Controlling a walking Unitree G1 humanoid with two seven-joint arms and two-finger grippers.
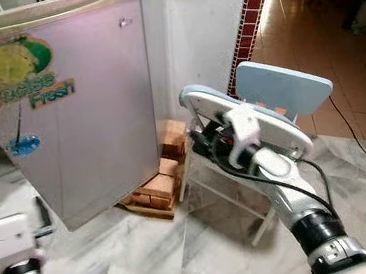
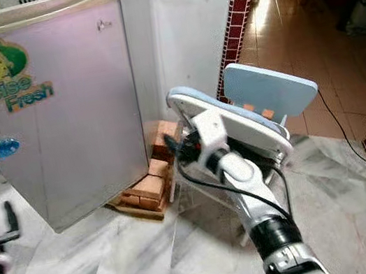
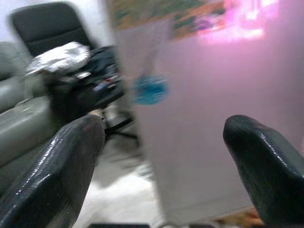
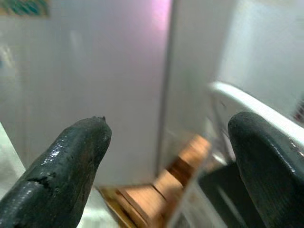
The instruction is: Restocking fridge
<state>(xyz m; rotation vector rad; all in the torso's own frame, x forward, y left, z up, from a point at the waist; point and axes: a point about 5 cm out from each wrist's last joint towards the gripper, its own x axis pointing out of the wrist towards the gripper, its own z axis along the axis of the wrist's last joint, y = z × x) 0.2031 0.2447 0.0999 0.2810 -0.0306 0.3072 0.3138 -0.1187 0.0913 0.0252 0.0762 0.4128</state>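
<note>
Though both wrist views are blurred, we can make out that each pincer stands wide with nothing between its fingers. Our left wrist view gives only a smeared fridge [image 3: 213, 95] door with a blue sticker [image 3: 150, 89], plus a dark office chair [image 3: 50, 28] and a heap of bags beside it; details there are beyond reading. The fridge's [image 1: 71, 107] upper edge is cut off at the frame top in the head views, and its door stands partly open; we see nothing of the inside.

It stands upright, long axis vertical, tilted in our view, its door bearing the "Precise Fresh" logo [image 1: 22, 91] and facing us. The base rests on a stack of bricks [image 1: 166, 179] set on a wooden board at its right corner.

The left pincer [image 1: 10, 221] hovers low, just before the door's lower left, fingers pointing at it. The right pincer [image 2: 174, 145] is raised to the right of the fridge, near its side and above the bricks, in front of a pale blue and white chair [image 1: 283, 101]. Neither touches the fridge. Marble floor [image 1: 154, 255] lies below.
</note>
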